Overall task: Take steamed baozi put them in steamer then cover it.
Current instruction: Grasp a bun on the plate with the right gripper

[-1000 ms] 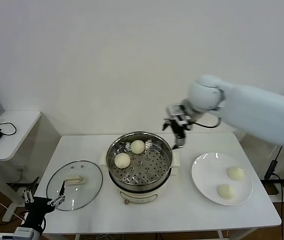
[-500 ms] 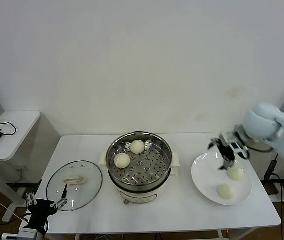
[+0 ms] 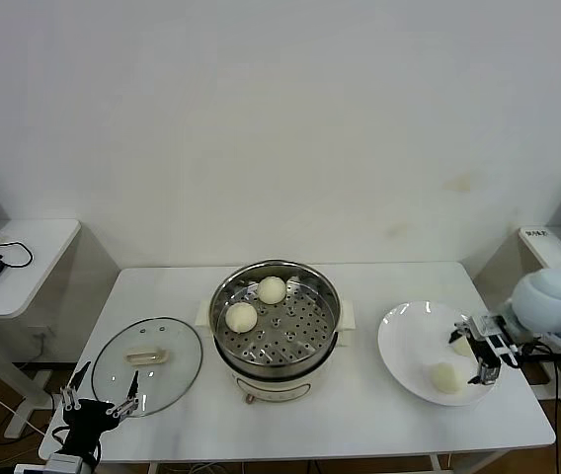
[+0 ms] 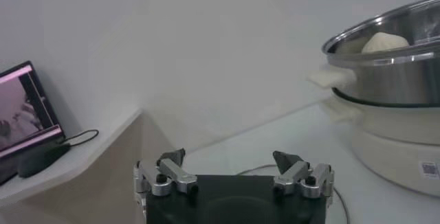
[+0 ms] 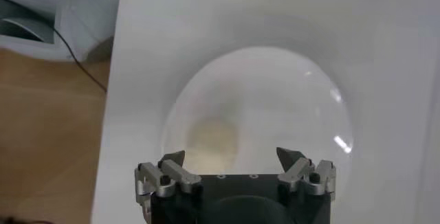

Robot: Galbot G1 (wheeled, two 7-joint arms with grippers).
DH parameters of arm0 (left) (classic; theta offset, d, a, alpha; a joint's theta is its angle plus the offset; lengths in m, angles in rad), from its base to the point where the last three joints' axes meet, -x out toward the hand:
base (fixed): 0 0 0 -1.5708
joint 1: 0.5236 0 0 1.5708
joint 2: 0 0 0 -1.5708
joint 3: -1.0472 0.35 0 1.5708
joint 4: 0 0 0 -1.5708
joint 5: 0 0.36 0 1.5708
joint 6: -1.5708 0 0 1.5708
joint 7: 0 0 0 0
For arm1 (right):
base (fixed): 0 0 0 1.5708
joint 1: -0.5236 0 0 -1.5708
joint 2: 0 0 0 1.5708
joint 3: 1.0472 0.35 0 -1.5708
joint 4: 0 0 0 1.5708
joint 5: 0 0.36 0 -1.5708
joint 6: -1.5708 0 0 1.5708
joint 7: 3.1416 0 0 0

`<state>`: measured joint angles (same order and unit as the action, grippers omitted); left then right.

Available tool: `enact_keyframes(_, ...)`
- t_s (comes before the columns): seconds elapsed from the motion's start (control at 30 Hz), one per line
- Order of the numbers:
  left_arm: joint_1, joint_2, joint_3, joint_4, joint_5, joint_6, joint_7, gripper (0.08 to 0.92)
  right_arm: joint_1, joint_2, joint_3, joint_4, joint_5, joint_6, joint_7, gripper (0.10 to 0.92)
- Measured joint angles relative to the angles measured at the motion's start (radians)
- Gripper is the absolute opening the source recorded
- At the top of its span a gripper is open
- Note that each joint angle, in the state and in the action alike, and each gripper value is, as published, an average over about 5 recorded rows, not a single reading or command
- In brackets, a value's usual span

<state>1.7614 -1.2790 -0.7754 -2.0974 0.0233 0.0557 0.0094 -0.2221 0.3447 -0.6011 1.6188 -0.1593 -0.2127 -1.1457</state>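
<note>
The right gripper (image 3: 482,353) hangs over the white plate (image 3: 404,341) with its jaws wide open and nothing in them. Two baozi sit on that plate: one (image 3: 445,377) near the plate's 5 o'clock edge, another (image 3: 461,345) partly hidden by the gripper at about 3 o'clock. Two more already rest in the steamer (image 3: 276,318). To grab well, it should come straight down with one bun in the middle, then squeeze softly. The left gripper (image 3: 98,406) waits, open and empty, by the cover (image 3: 148,365).
</note>
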Motion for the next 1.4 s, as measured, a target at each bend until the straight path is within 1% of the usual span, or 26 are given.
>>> enact_keyframes(0.63,0.005,-0.003,-0.02,0.017,-0.001,0.0,0.0,0.823,-0.123,0.111,0.071,-0.122,-0.086,-0.01,0.049,0.823)
enact_keyframes(0.8,0.005,-0.004,-0.022,0.018,-0.003,0.0,-0.001,0.823,-0.135,0.131,0.079,-0.143,-0.095,-0.016,0.058,0.807)
enact_keyframes(0.93,0.002,-0.004,-0.021,0.019,-0.004,-0.001,-0.002,0.823,-0.141,0.142,0.083,-0.151,-0.097,-0.023,0.061,0.767)
enact_keyframes(1.2,0.002,-0.005,-0.021,0.022,-0.006,-0.004,-0.003,0.823,-0.144,0.146,0.091,-0.16,-0.1,-0.032,0.06,0.625)
enact_keyframes(1.4,0.005,-0.005,-0.024,0.019,-0.008,-0.005,-0.004,0.823,-0.131,0.141,0.092,-0.156,-0.096,-0.034,0.047,0.583)
